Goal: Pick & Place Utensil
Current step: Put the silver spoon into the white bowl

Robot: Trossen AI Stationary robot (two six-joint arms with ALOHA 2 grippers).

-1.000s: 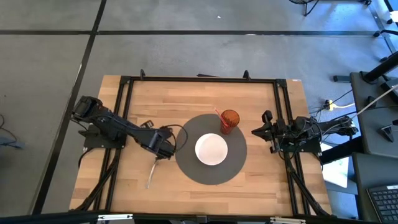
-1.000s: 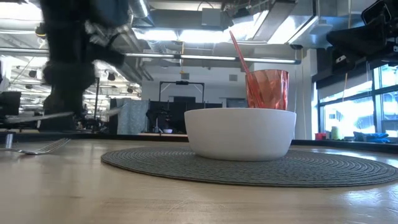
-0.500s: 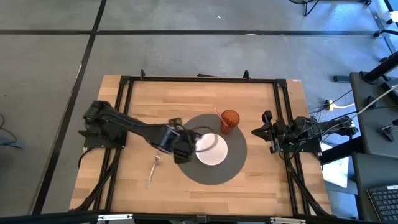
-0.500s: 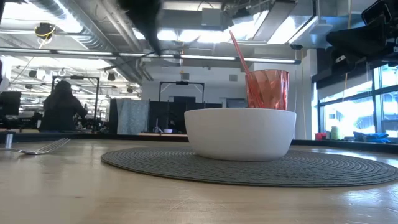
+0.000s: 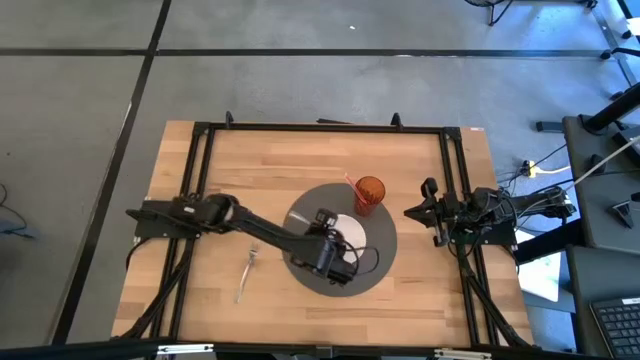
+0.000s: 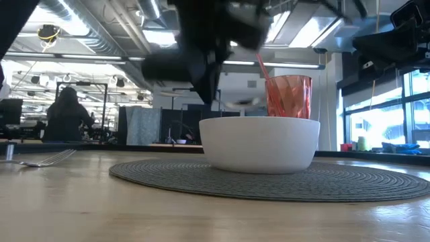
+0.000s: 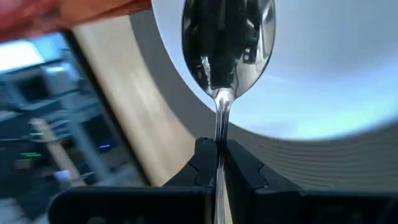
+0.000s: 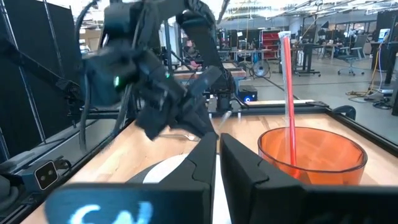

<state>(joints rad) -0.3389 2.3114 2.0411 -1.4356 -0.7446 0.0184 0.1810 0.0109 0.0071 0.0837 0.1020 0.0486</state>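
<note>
Spoon [image 7: 225,38], pinched by the handle in the left gripper [image 7: 216,163], hangs over the bowl [image 6: 259,144], probably for release; right gripper [image 8: 217,152] waits beside the bowl, fingers nearly together.

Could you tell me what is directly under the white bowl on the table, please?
The round white bowl sits on a round grey woven placemat on the wooden table. From above, the left gripper, holding a metal spoon, covers much of the bowl.

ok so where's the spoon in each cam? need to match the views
High view: not discernible; hidden at the left gripper over the white bowl.
Low view: a blurred glint just above the bowl rim.
Left wrist view: spoon fills the centre, handle clamped between the fingers, bowl behind it.
Right wrist view: not discernible; left arm blurred.
Shared landmark: the white bowl on the round grey placemat.
</note>
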